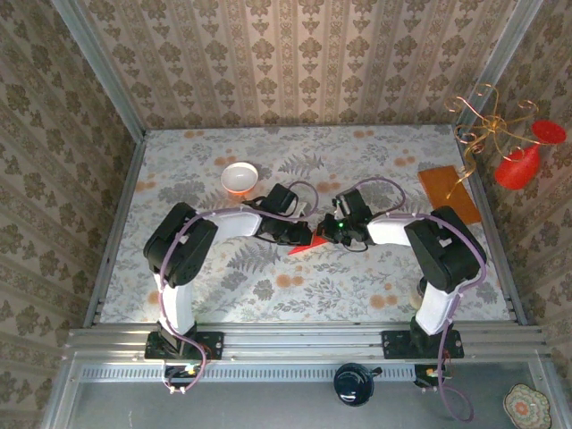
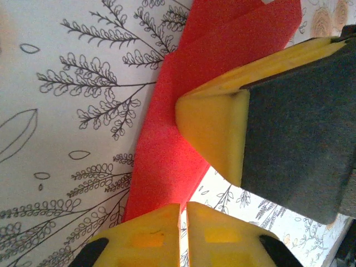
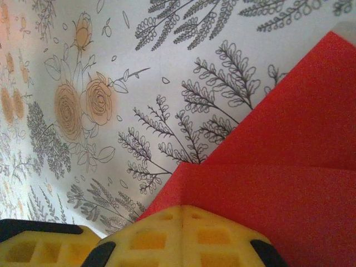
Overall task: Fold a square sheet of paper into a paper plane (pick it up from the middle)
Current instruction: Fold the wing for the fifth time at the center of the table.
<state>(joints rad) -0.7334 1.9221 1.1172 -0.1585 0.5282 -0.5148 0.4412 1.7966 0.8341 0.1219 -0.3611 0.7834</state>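
Observation:
The red sheet of paper point(image 1: 300, 248) lies on the flowered tablecloth between the two arms, folded into a narrow pointed shape with overlapping flaps point(image 2: 169, 128). My left gripper point(image 1: 307, 235) is at its near edge. In the left wrist view its yellow fingertips point(image 2: 183, 222) stand a thin slit apart, and tablecloth shows through the gap. My right gripper point(image 1: 325, 234) is shut, its fingertips point(image 3: 182, 222) pinching the paper point(image 3: 278, 183) between them. The left wrist view shows one of its yellow fingers point(image 2: 214, 128) resting on top of the paper.
A small white bowl point(image 1: 239, 177) stands at the back left of the table. An orange-brown board point(image 1: 449, 192) lies at the right. A gold stand with red ornaments point(image 1: 518, 161) rises past the right edge. Metal rails border the table.

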